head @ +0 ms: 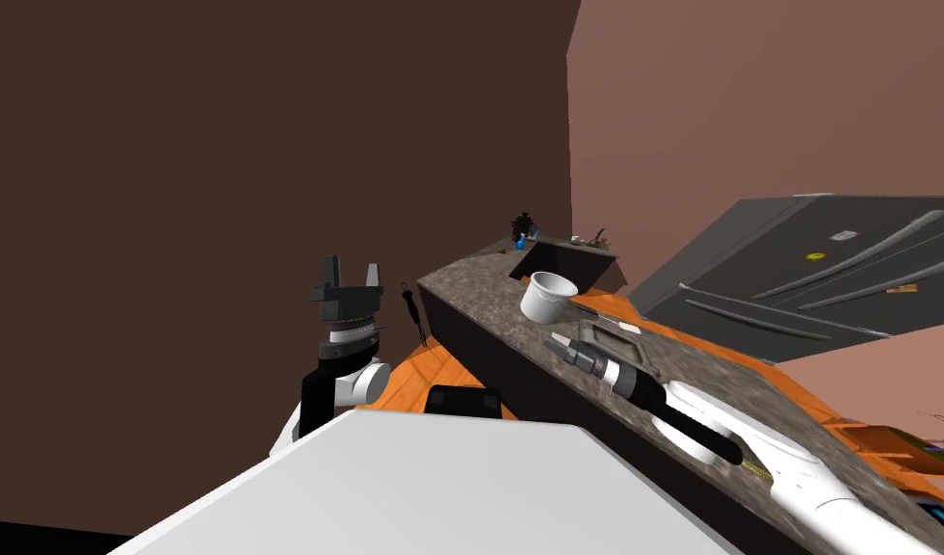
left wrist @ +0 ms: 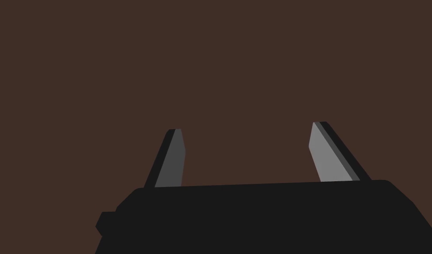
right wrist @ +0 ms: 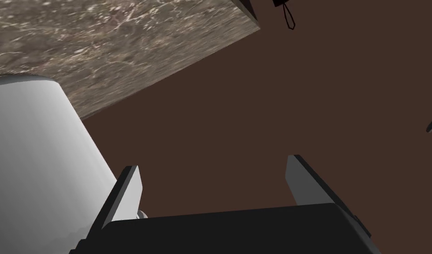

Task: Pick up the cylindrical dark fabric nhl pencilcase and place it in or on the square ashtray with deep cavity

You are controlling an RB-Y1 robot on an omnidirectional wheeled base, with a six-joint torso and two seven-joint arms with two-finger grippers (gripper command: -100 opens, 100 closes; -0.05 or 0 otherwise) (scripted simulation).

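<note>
My right pincer (right wrist: 214,165) hangs wide and empty over the tabletop (right wrist: 122,44) beside a white cup (right wrist: 34,145), left pincer (left wrist: 247,128) wide too; I think I must first find the pencil case.

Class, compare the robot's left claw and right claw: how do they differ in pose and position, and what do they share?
The left claw points upward, off to the side of the stone counter; the right claw reaches forward, low over that counter. The left claw faces a bare brown wall; the right claw has a white cup close beside it, outside its gap. Both are open and hold nothing.
</note>
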